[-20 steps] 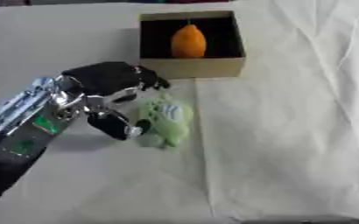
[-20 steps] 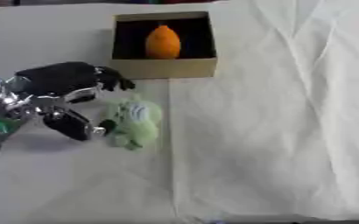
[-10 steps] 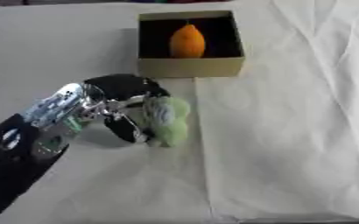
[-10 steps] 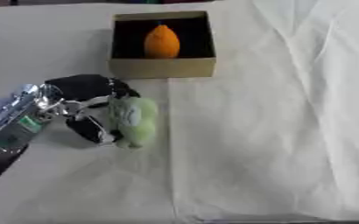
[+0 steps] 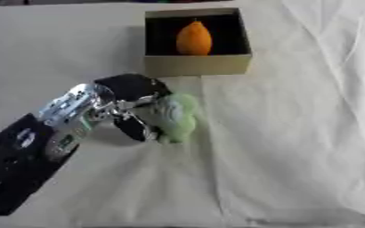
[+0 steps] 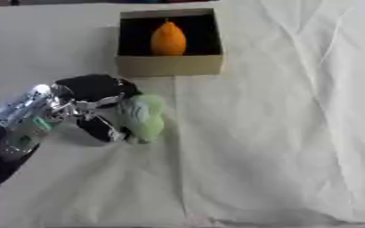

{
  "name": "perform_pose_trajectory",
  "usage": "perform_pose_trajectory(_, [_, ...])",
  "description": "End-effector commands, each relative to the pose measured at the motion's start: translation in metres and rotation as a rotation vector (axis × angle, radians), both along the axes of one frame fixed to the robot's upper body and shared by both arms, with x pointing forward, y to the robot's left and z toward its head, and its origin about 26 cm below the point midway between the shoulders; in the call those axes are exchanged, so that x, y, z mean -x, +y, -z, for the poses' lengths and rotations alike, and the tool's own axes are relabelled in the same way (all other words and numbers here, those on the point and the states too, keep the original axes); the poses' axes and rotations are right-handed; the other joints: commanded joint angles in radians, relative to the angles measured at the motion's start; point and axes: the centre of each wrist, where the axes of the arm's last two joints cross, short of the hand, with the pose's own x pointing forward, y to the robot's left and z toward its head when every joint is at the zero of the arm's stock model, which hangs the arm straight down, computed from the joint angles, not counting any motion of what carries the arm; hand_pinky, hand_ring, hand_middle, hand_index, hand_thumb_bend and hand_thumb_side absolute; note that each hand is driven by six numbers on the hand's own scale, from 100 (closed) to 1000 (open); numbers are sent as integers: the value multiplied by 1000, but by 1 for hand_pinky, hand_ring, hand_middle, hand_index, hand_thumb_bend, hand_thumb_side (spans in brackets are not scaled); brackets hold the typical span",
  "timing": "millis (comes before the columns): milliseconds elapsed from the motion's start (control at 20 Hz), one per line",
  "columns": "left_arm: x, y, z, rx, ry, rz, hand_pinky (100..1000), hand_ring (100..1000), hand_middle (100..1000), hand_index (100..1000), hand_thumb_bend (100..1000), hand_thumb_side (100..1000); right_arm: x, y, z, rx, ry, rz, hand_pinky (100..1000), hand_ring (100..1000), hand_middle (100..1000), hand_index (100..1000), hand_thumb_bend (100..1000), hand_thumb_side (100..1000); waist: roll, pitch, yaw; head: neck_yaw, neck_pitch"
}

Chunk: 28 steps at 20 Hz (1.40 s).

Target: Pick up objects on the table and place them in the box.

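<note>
One green plush toy [image 5: 174, 116] lay on the white cloth [image 5: 294, 133] just in front of the cardboard box [image 5: 197, 64], which held an orange fruit-shaped object [image 5: 193, 38]. The left hand [image 5: 127, 104] had its fingers curled around the toy. Lifting should clear the box's near wall before release beside the orange object.
</note>
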Motion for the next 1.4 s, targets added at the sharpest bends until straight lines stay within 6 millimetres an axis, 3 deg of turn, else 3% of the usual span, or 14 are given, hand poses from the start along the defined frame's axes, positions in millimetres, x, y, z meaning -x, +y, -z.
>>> perform_pose_trajectory(50, [10,1,-8,-1,-40,25,733,706,691,845,155,290,5,-6,-9,-9,-24,12,829,862,770,798,100,709,-1,-14,-1,-1,5])
perform_pose_trajectory(400, [39,5,-49,16,-80,74,734,706,706,855,126,311,2,-11,-4,-10,-6,29,829,862,769,798,100,709,2,-21,6,-10,0])
perform_pose_trajectory(850, [60,25,-106,85,-189,35,735,695,703,854,100,290,4,-13,-6,-14,-14,28,830,864,771,799,100,698,4,-21,6,-13,-10])
perform_pose_trajectory(1050, [46,31,-129,120,-233,-14,735,690,704,858,100,260,6,-9,-11,-16,-36,10,831,865,773,800,100,699,2,-15,-6,-1,-17])
perform_pose_trajectory(1400, [-5,40,-148,163,-300,-89,736,690,706,856,100,254,12,-1,-19,-15,-71,-20,832,865,773,800,100,705,3,5,-24,36,-41])
